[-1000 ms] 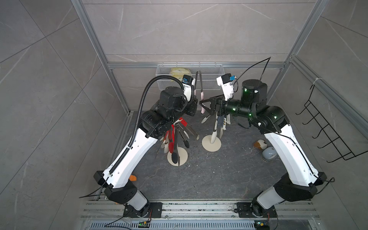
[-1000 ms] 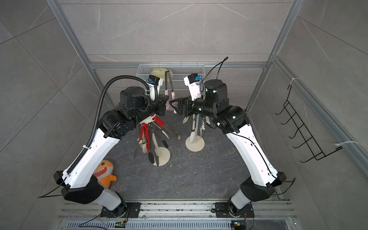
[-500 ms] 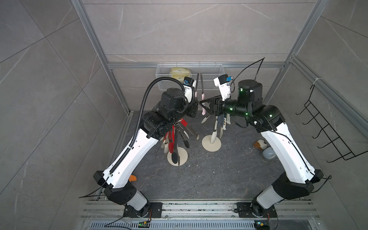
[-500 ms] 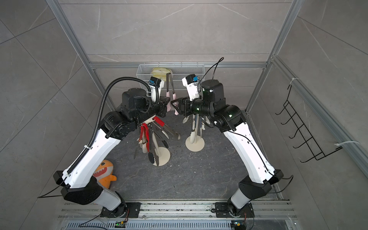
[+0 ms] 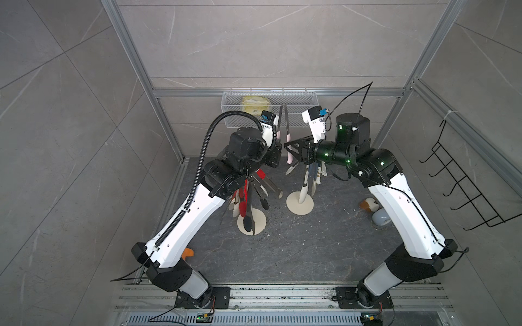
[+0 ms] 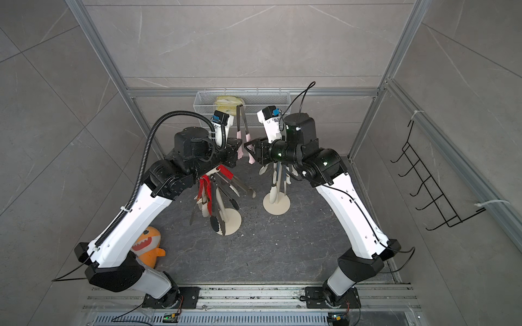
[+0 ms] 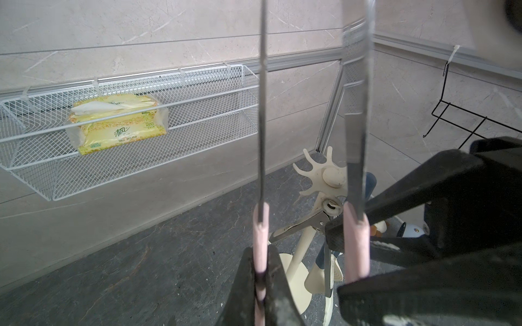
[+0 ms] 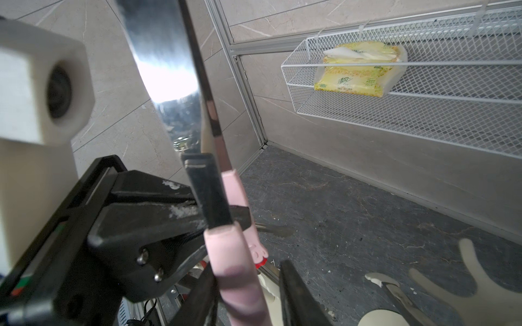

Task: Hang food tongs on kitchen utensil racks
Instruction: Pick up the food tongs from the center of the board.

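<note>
On the far left, the shark toy (image 6: 147,245) shows only in part in a top view; elsewhere the left arm hides nearly all of it. Next comes the left rack (image 5: 258,220), crowded with hung tongs in red, black and cream. Above it the left hand (image 7: 261,282) stays clamped tight on one tip of the pink tongs (image 7: 356,146). These stand upright in the air between the two hands, tips down and joined end up, clear of both racks and of the desk (image 5: 282,254).

The change is on the right. Over the last second the right hand (image 8: 245,296) has drawn its jaws in from wide to fairly narrow, and they now straddle the other pink tip. The right wrist view still shows a gap on one side, so the hand has hold of nothing yet. This looks like a handover: once the right hand grips, the left can let go. The right rack (image 5: 306,206), which carries only a few tongs, is the likely goal.

Only the wrist views show that rack's free hooks (image 7: 309,165). The top views show the whole black wall rack (image 5: 466,180) at far right; the left wrist view catches just a corner of it.
</note>
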